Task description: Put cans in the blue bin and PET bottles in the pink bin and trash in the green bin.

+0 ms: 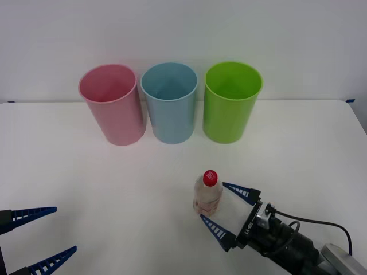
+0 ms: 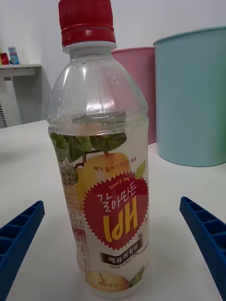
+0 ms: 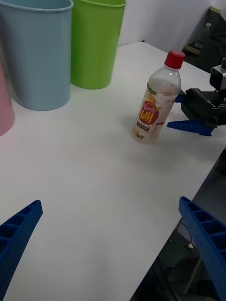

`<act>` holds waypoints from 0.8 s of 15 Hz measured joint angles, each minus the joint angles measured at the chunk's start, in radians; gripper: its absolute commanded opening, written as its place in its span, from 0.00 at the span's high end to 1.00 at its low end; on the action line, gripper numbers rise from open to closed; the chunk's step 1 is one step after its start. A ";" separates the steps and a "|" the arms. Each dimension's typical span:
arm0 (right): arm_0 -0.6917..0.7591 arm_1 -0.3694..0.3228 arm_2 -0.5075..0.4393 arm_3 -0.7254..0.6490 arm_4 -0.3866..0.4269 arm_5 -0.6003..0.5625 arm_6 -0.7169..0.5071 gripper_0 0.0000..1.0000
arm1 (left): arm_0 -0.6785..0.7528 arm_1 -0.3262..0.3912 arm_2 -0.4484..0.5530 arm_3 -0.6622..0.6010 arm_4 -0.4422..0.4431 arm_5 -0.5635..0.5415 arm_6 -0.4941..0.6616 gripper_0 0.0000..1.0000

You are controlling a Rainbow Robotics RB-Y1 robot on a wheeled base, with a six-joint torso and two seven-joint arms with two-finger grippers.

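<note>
Reaching in low, the right gripper (image 1: 230, 211) framed the upright bottle (image 1: 207, 193) with jaws spread, not yet touching it, on the table (image 1: 86, 189) in front of the bins. Next, judging by the task: close, lift, carry to the pink bin (image 1: 112, 104). The left gripper (image 1: 47, 235) waited open, well apart.

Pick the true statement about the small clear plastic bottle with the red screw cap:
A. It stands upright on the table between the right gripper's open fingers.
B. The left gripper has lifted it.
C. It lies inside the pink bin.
A: the small clear plastic bottle with the red screw cap stands upright on the white table, with the right gripper open around it.
</note>
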 measured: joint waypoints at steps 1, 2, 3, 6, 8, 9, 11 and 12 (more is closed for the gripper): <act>-0.002 0.004 0.002 0.000 0.000 0.008 0.005 0.00 | 0.000 0.000 0.000 0.000 0.000 0.000 0.000 0.00; -0.004 0.007 0.005 0.000 0.001 0.012 0.010 0.00 | 0.000 0.000 0.000 0.000 0.000 0.000 0.000 0.00; -0.005 0.009 0.009 0.000 0.001 0.014 0.014 0.00 | 0.000 0.000 0.000 0.000 0.000 0.000 0.000 0.00; -0.009 0.017 0.015 0.000 0.002 0.025 0.023 0.00 | 0.000 0.000 0.000 0.000 0.000 0.000 0.000 0.00; -0.013 0.021 0.019 0.000 0.002 0.036 0.029 0.00 | 0.000 0.000 0.000 0.000 0.000 0.000 0.000 0.00; -0.015 0.023 0.021 0.000 0.003 0.043 0.031 0.00 | 0.000 0.000 0.000 0.000 0.000 0.000 0.000 0.00; -0.021 0.025 0.029 0.000 0.004 0.056 0.037 0.00 | 0.000 0.000 0.000 0.000 0.000 0.000 0.000 0.00; -0.022 0.026 0.033 0.000 0.004 0.057 0.038 0.00 | 0.000 0.000 0.000 0.000 0.000 0.000 0.000 0.00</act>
